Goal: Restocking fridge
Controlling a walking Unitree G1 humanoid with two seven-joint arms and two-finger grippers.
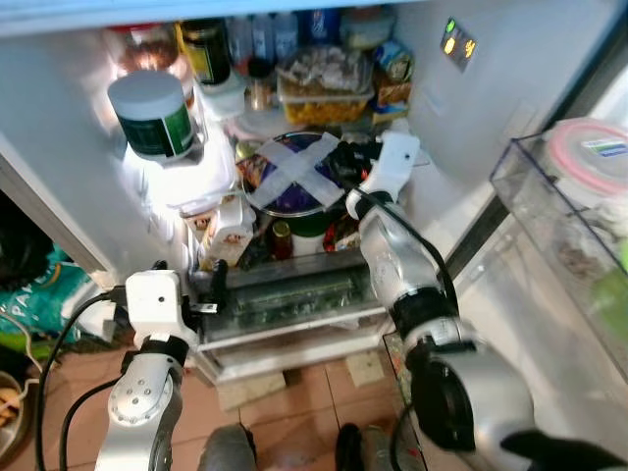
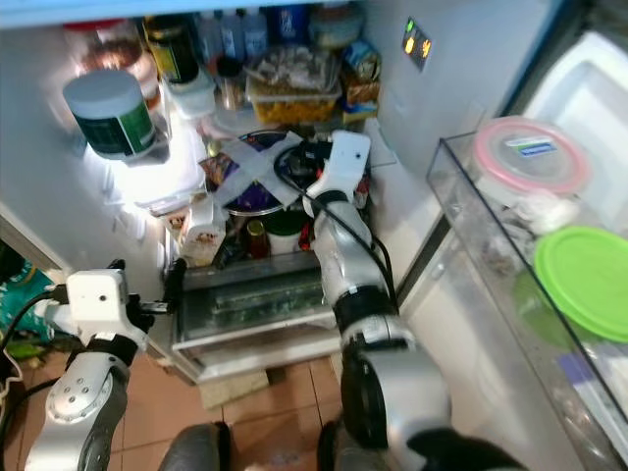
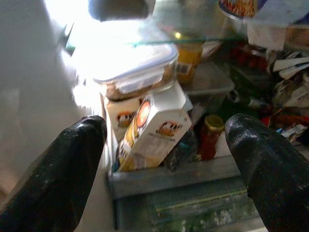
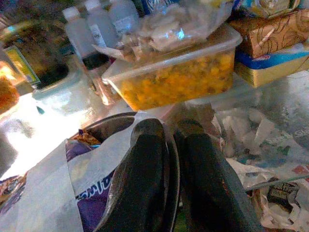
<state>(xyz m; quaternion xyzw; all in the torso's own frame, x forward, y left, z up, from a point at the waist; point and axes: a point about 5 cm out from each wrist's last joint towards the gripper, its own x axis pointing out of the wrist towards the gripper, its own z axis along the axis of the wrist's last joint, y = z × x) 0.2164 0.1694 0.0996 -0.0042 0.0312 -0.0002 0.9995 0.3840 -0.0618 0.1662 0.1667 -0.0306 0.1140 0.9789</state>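
Open fridge (image 1: 88, 108) ahead, shelves crammed and brightly lit on the robot's left, tiled floor (image 1: 294, 392) below. Centre stage is the pot (image 1: 294, 182) with two strips of tape crossed over its covered top, at the front of the shelves. The right gripper (image 1: 345, 162) is right at its rim: in the right wrist view the two black fingers (image 4: 140, 169) are pressed nearly together, and the pot's rim appears to run between them, though whether they truly pinch it I cannot tell for sure. Just behind the pot, on a shelf, sits a clear tub of yellow food (image 4: 178, 77) with a crumpled bag on top, and small bottles (image 4: 101, 21) stand beside it.

Down lower, the left gripper (image 3: 166, 159) hangs in front of the lower shelf, fingers spread wide with nothing between them. Straight ahead of it a carton (image 3: 152, 133) leans tilted, with a lidded clear container (image 3: 137, 77) behind and above it and a small jar with a yellow cap (image 3: 211, 133) beside it. Beneath them runs the clear crisper drawer (image 1: 294, 299).

Up on the left a grey-lidded green jar (image 1: 152, 113) stands out. Off to the right, the door bin (image 2: 471, 196) carries a pink-rimmed container (image 2: 530, 152) and a green lid (image 2: 589, 280).
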